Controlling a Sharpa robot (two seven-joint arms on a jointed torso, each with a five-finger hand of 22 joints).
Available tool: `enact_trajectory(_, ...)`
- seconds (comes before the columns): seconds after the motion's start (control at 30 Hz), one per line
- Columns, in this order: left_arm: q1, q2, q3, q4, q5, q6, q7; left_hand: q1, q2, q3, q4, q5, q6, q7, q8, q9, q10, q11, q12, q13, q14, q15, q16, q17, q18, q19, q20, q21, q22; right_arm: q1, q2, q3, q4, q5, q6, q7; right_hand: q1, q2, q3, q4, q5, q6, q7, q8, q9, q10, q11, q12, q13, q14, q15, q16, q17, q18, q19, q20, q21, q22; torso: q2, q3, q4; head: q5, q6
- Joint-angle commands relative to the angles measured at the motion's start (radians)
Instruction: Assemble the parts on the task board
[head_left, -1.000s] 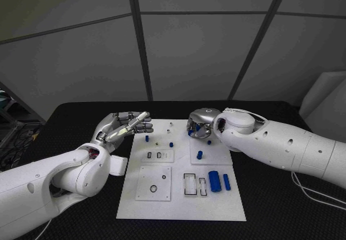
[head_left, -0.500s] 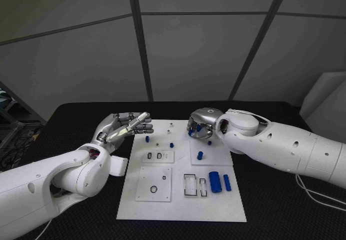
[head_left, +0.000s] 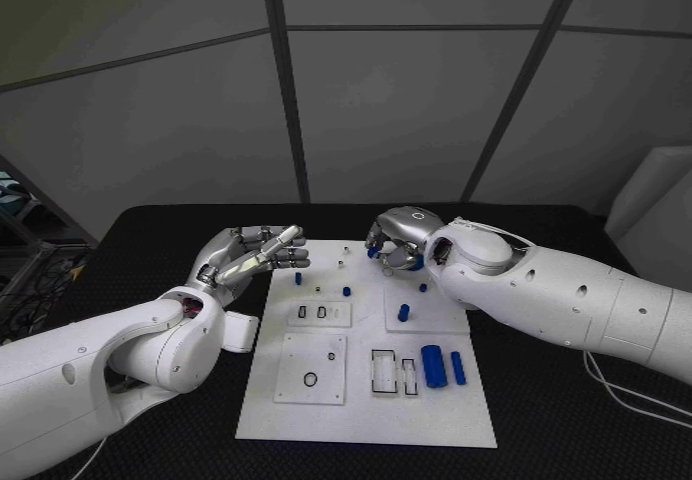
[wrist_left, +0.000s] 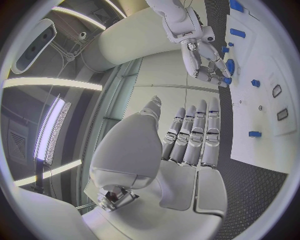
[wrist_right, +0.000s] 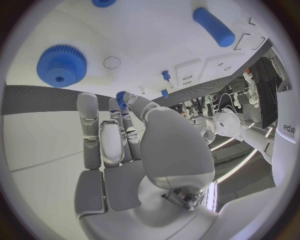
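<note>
The white task board (head_left: 433, 420) lies in the middle of the black table. My right hand (head_left: 394, 243) hovers over the board's far right part and pinches a small blue toothed part (wrist_right: 122, 96) between thumb and a finger. A larger blue gear (wrist_right: 61, 65) lies flat on the board just under it. My left hand (head_left: 254, 254) is raised beside the board's far left corner, fingers straight and together, holding nothing. Two blue pegs (head_left: 299, 278) stand near it. A thick blue cylinder (head_left: 430, 362) and a thinner one (head_left: 456, 367) lie at the board's right side.
The small white box shape beside the board's left edge is part of my left arm at the wrist. A white cable (head_left: 635, 392) trails over the table at the right. Rectangular slots (head_left: 379, 370) and a ring (head_left: 307, 379) mark the board's near half.
My right hand has risen a little and drawn toward the board's far edge with the small toothed part. The left hand has stayed in place.
</note>
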Motion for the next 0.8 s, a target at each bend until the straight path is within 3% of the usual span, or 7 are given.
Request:
enact_trajectory(0.03,0.001,0.003,0.001,-0.001,-0.007,0.016,0.001,-0.001,0.007,0.000,-0.008,-0.004,-0.004,0.021,-0.003,-0.001,-0.002,0.004,-0.005,-0.001,-0.004,0.003,-0.005,0.001,-0.019,0.005,0.003,-0.004,-0.001,0.002,0.024,0.001,-0.024,-0.013,-0.077,-0.020,0.006,-0.001,0.004,0.000,-0.004,0.006,0.001,-0.002,0.000,0.003,0.003,-0.001,-0.001,0.046,0.002,0.004,0.001,-0.013,0.005,0.001,0.005,0.001,0.001,0.0000,0.0012,0.001,-0.001)
enact_trajectory(0.23,0.002,0.007,0.001,-0.005,-0.007,0.019,0.000,-0.001,0.007,0.000,-0.008,-0.004,-0.004,0.021,-0.003,-0.001,-0.002,0.004,-0.005,-0.001,-0.004,0.003,-0.005,0.001,-0.019,0.005,0.003,-0.004,-0.001,0.003,0.067,0.001,-0.064,-0.016,-0.102,-0.020,0.007,-0.001,0.009,-0.001,-0.004,0.005,0.002,-0.004,0.000,0.001,0.004,-0.003,-0.002,0.046,0.004,0.006,0.002,-0.013,0.003,0.001,0.008,0.003,0.001,-0.0001,0.0020,0.003,-0.003)
enact_trajectory(0.8,0.002,0.004,0.001,-0.006,-0.007,0.022,-0.001,0.000,0.008,0.001,-0.009,-0.004,-0.004,0.021,-0.004,-0.001,-0.002,0.004,-0.005,-0.001,-0.004,0.003,-0.006,0.001,-0.019,0.005,0.004,-0.005,-0.002,0.004,0.145,0.001,-0.144,-0.002,-0.067,-0.004,0.002,-0.006,0.010,0.001,-0.007,0.005,0.004,-0.006,0.000,0.001,0.006,-0.004,-0.002,0.045,0.005,0.007,0.001,-0.013,0.000,0.002,0.010,0.004,0.003,-0.0004,0.0027,0.006,-0.008)
